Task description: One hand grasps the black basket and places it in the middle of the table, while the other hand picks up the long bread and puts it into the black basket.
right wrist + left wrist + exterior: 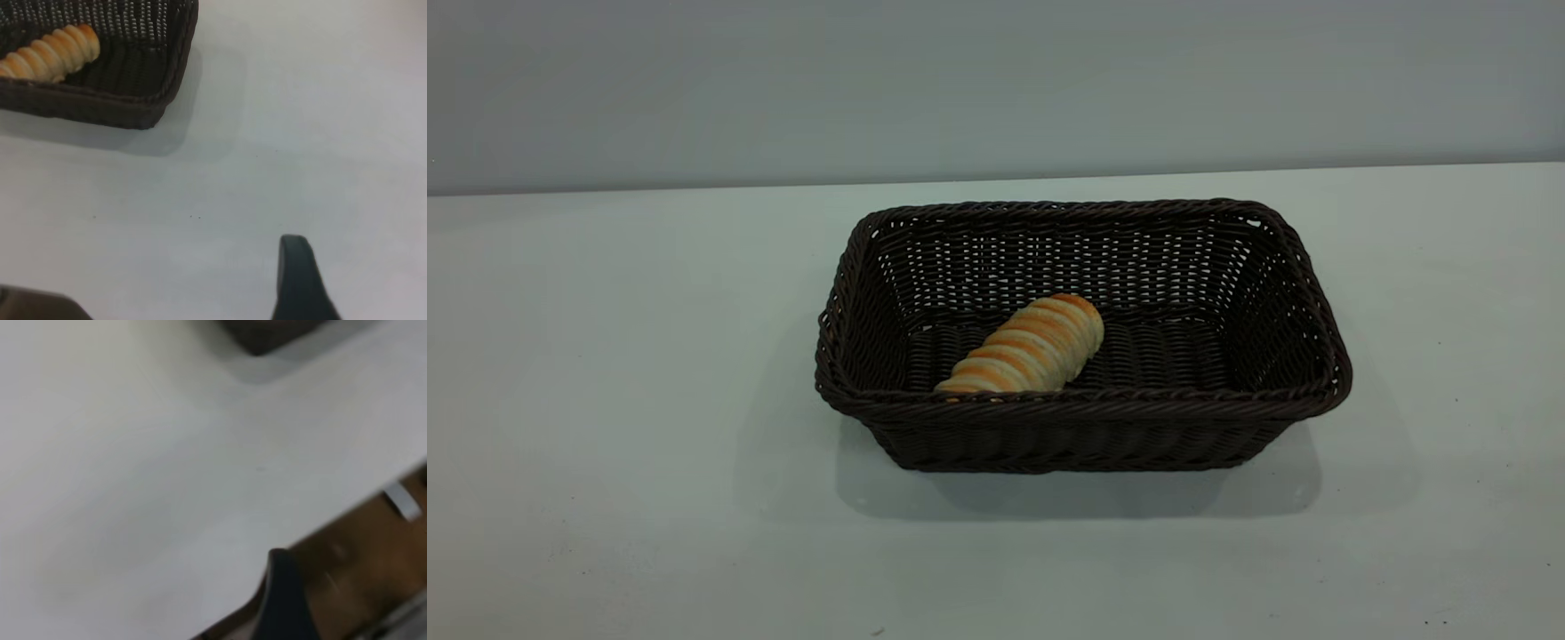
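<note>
Long bread (1027,350): lies slantwise on the floor of the black basket (1294,258), one end at its near wall | black basket: upright, mid-table (605,444) | left gripper (283,600): away from basket, at table edge, grip state cannot be told | right gripper (299,280): over bare table beside basket, grip state cannot be told
</note>
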Robot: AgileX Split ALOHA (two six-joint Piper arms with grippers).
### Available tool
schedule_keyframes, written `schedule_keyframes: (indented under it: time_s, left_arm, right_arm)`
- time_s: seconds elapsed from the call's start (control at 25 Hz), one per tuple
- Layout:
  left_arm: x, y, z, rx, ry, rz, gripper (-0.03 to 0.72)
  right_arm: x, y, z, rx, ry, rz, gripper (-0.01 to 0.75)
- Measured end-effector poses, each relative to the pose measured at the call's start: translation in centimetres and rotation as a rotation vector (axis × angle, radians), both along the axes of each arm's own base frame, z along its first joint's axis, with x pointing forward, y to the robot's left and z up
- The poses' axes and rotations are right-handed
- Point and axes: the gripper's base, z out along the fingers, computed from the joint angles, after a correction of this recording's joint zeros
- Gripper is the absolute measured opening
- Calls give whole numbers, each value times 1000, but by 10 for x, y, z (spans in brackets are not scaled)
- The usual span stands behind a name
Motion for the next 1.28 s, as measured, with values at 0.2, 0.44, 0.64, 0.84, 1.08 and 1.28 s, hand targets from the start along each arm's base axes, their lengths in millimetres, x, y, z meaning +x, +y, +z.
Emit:
schedule_keyframes:
  time_s: [0.2,0.44,0.64,0.84,1.08,1.28]
  left_arm:
    - [-6,0,0,-12,-41,258,579]
    - [-14,0,-1,-23,-97,371,579]
    - [-15,0,-1,-23,-99,375,579]
    - [-15,0,-1,-23,-99,375,579]
    - [-15,0,-1,-23,-99,375,579]
    - [-15,0,-1,-23,-99,375,579]
  right_arm:
    - [0,0,0,0,0,0,471]
    - [0,0,0,1,0,0,471]
    - [0,0,0,1,0,0,471]
    - [0,0,0,1,0,0,471]
    - [0,0,0,1,0,0,471]
    - [0,0,0,1,0,0,471]
